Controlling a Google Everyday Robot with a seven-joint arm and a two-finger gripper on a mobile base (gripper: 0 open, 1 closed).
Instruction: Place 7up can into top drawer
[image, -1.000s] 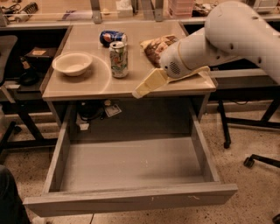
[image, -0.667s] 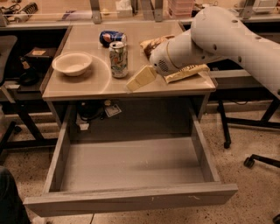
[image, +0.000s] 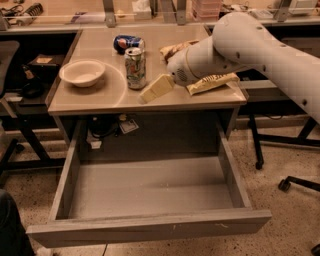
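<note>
While the 7up can (image: 135, 68) stands upright on the desk (image: 100, 97), the gripper (image: 148, 94) sits just to the right of the can, low over the desktop and angled down toward the can's base. Whether it is open or closed cannot be told. The white arm (image: 250, 45) reaches in from further right of the can. Left of the can is a pale bowl (image: 82, 73), and just behind the can a Pepsi can (image: 127, 41) lies on its side. A snack bag (image: 212, 82) lies to the right of the can, partly under the arm. Below and in front of the can, the top drawer (image: 150, 227) is pulled well out
</note>
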